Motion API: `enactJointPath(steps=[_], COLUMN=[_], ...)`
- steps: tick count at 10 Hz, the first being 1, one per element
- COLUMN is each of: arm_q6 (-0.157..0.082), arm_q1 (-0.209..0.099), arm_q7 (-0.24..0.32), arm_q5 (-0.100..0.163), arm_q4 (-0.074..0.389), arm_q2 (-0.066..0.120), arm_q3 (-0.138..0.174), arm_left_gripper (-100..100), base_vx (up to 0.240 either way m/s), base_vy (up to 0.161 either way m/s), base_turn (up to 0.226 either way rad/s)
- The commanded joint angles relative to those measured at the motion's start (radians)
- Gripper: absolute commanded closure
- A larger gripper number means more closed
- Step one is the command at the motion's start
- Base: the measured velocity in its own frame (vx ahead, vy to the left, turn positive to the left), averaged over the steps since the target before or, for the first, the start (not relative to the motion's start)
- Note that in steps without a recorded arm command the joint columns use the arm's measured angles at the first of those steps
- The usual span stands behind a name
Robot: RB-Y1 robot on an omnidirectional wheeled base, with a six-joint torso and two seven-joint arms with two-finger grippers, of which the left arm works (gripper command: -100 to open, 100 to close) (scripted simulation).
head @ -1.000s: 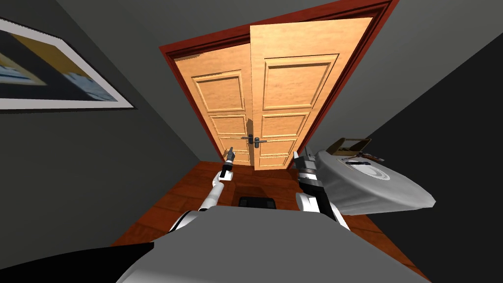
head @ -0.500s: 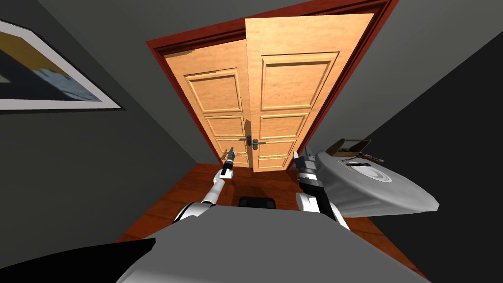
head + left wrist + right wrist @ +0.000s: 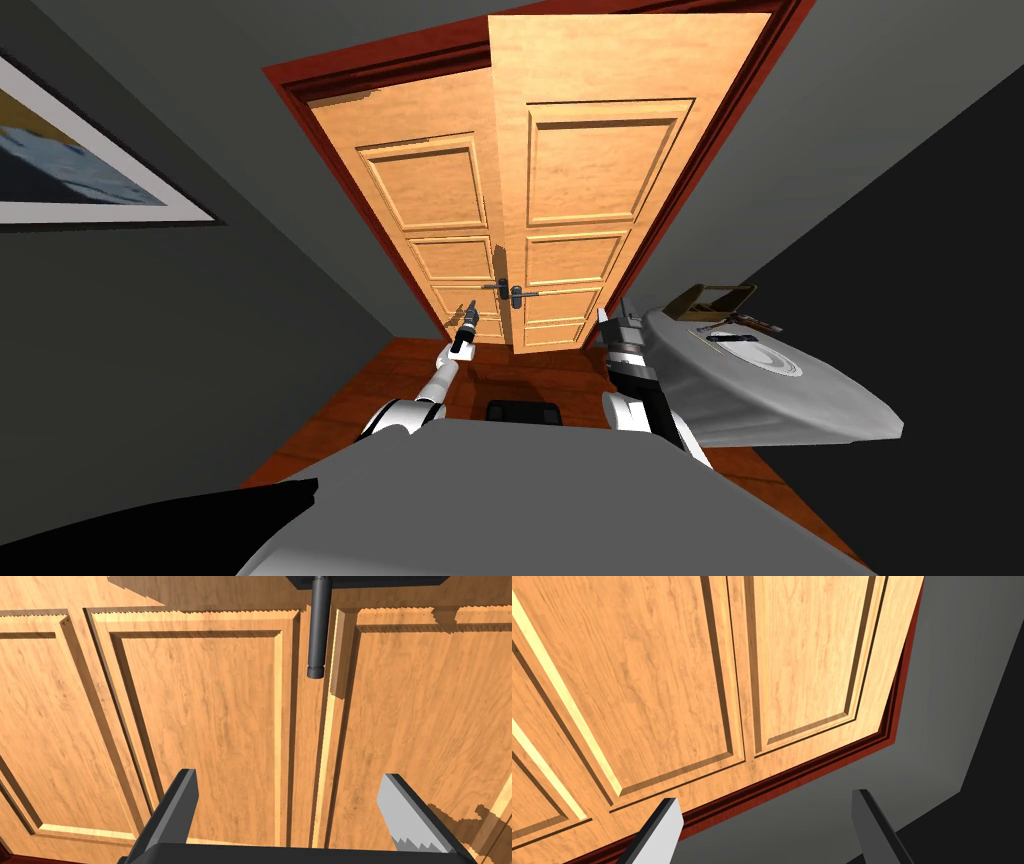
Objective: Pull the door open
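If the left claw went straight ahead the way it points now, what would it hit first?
Most likely the wooden door face, close beside the seam between the two leaves. The open left claw aims there, while the dark handle lever sits off that line, so the claw would probably miss it.

Legible text, labels, numbers: none. The door (image 3: pixel 600 160) is plain wood; the framed picture (image 3: pixel 80 175), left wall, carries no lettering.

door (image 3: pixel 600 170): light wood, panelled, two leaves | right leaf ajar | 12 o'clock | dark handle (image 3: pixel 517 296) low
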Motion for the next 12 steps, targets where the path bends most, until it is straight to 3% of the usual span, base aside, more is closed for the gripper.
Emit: enactJointPath(steps=[1, 10, 12], arm_q6=[0.001, 0.010, 0.011], arm_q1=[-0.027, -0.139, -0.140], arm_q7=[0.004, 0.022, 0.024], arm_q5=[0.003, 0.013, 0.013], arm_q4=[0.046, 0.225, 0.226], arm_q2=[0.003, 0.009, 0.009], arm_q3=[0.002, 0.003, 0.001], arm_left_gripper=[-100, -100, -100], base_vx=[0.104, 0.088, 0.062], base_vy=[-0.020, -0.025, -0.040], base_turn=[-0.039, -0.041, -0.033])
